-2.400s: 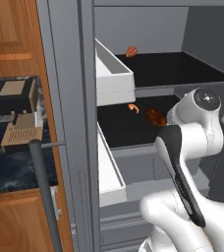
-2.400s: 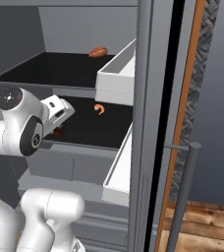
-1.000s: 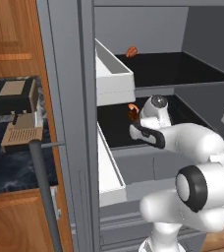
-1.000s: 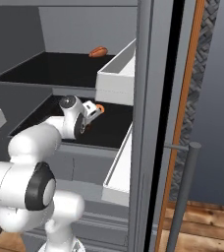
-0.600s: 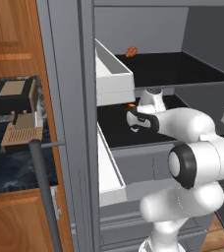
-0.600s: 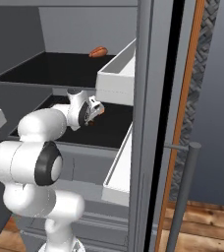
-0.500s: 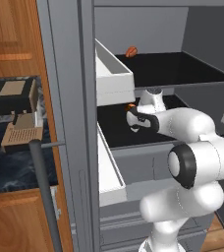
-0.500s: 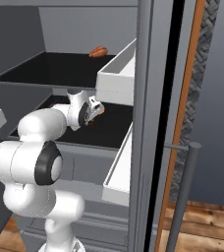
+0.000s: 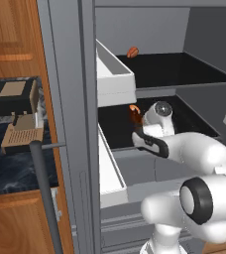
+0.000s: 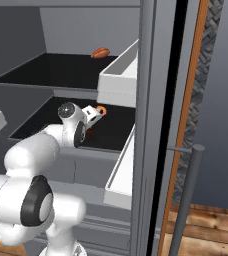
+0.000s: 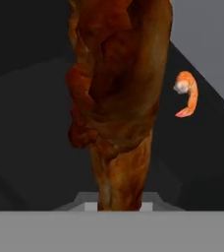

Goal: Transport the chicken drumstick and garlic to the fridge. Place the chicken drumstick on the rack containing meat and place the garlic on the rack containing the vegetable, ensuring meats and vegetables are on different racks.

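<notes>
The chicken drumstick (image 11: 116, 93) is filling the middle of the hand view, very close to the camera. Its long axis is running up and down in that view: the thin bone end is pointing down toward the gripper and the fat, lumpy end is pointing up and away. The finger tips themselves are hidden behind the meat, so I cannot tell for sure how the jaws are standing, though the bone is rising straight from between them.

In the left base view the gripper (image 9: 135, 121) is reaching into the open fridge (image 9: 65, 74), over the lower black rack (image 9: 116, 133), and the drumstick (image 9: 134, 113) is standing almost upright there, a dark red piece just left of the white wrist.

There is one drumstick and one small orange shrimp (image 11: 186, 93); the shrimp is lying on the same lower rack, a little beyond the drumstick and to its right in the hand view (curled, with a pale head end). In the right base view it is showing as an orange ring (image 10: 101, 110) just beside the gripper (image 10: 93, 114).

Further back and higher, one reddish-brown oval thing (image 9: 132, 51) is lying at the rear of the upper black rack (image 10: 46, 70). Two white bins are hanging on the door side: an upper bin (image 9: 112, 79) and a lower bin (image 9: 110, 171).

Outside the fridge, to the left, a tan and black coffee machine is sitting on a dark marbled counter (image 9: 11, 168).
</notes>
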You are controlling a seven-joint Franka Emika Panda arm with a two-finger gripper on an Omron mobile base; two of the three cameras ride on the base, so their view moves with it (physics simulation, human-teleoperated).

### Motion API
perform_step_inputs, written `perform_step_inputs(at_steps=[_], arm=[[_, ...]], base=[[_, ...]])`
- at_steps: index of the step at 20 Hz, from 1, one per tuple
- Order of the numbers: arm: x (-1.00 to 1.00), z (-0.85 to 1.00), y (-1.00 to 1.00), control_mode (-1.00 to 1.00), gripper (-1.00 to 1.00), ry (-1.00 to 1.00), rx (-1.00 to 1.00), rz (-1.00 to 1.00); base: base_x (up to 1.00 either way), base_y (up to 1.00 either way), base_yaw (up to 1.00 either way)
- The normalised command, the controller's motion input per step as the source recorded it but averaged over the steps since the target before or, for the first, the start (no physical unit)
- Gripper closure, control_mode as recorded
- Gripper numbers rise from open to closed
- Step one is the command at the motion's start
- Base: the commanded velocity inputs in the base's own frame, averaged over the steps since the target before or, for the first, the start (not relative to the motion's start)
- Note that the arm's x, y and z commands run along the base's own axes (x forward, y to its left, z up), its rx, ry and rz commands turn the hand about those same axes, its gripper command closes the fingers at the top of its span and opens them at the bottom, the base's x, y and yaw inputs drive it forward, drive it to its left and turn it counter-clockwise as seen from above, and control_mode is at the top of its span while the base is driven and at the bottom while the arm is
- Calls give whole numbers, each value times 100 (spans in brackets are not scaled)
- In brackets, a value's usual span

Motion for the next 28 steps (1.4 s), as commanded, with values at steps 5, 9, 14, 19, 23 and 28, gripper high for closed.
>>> perform_step_inputs(at_steps=[5, 9, 14, 19, 23, 28], arm=[[-15, -26, 5, -100, 100, -32, 16, 0], [45, 0, 3, -100, 100, 28, 4, 0], [-21, -41, 0, -100, 100, 19, 5, 0], [-62, -44, 0, -100, -100, -5, 3, 0], [12, -1, 2, -100, -100, 0, 8, 0], [34, 14, 9, -100, -100, 20, 2, 0]], base=[[0, 0, 0], [0, 0, 0], [0, 0, 0], [0, 0, 0], [0, 0, 0], [0, 0, 0]])
